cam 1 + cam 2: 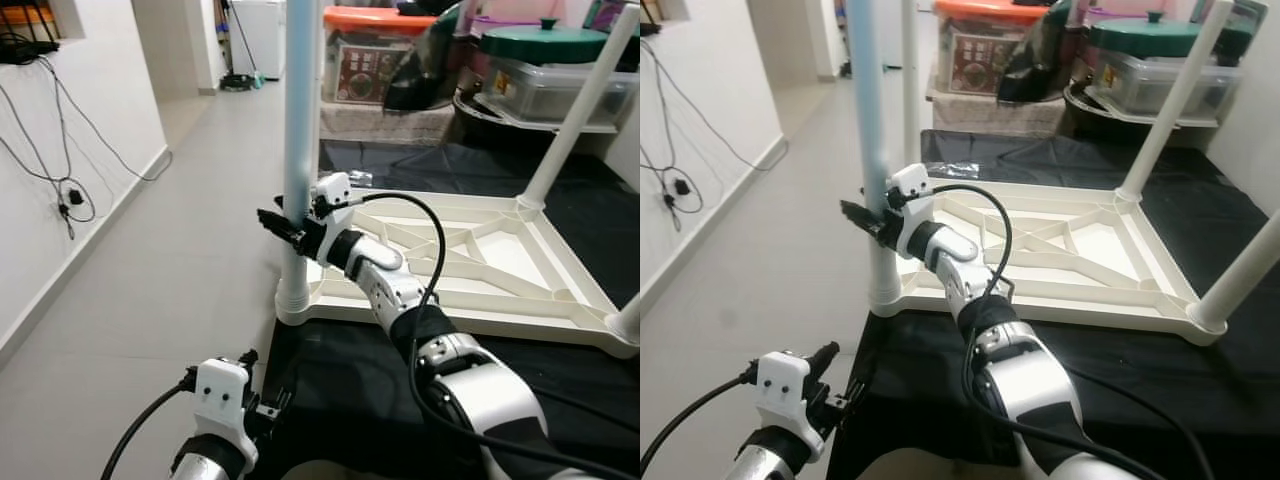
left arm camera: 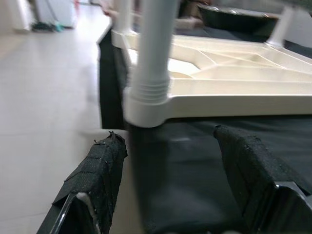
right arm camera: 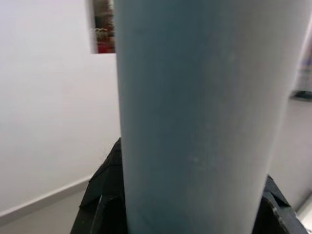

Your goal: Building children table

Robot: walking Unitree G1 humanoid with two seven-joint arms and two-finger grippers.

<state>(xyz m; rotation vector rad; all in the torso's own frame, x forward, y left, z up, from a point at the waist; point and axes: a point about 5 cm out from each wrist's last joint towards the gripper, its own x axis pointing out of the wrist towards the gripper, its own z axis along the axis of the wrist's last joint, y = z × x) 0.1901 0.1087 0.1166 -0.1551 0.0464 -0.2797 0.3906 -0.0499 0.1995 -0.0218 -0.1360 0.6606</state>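
Note:
A white children's table (image 1: pixel 480 260) lies upside down on a black cloth (image 1: pixel 340 390), its legs pointing up. At its near left corner a pale blue leg (image 1: pixel 300 120) stands upright in its socket (image 1: pixel 293 300). My right gripper (image 1: pixel 285 228) is shut on this leg a little above the socket; in the right wrist view the leg (image 3: pixel 204 112) sits between the black fingers (image 3: pixel 102 200). Low by the cloth's near left edge, my left gripper (image 1: pixel 262 385) is open and holds nothing. Its wrist view looks at the socket (image 2: pixel 146 105) from just above the level of the cloth.
White legs stand at the far right corner (image 1: pixel 585 110) and near right corner (image 1: pixel 628 320). Storage boxes (image 1: pixel 375 55) and a green-lidded container (image 1: pixel 545 45) line the back. Grey tile floor (image 1: pixel 170 270) spreads to the left, up to a white wall with hanging cables (image 1: pixel 60 190).

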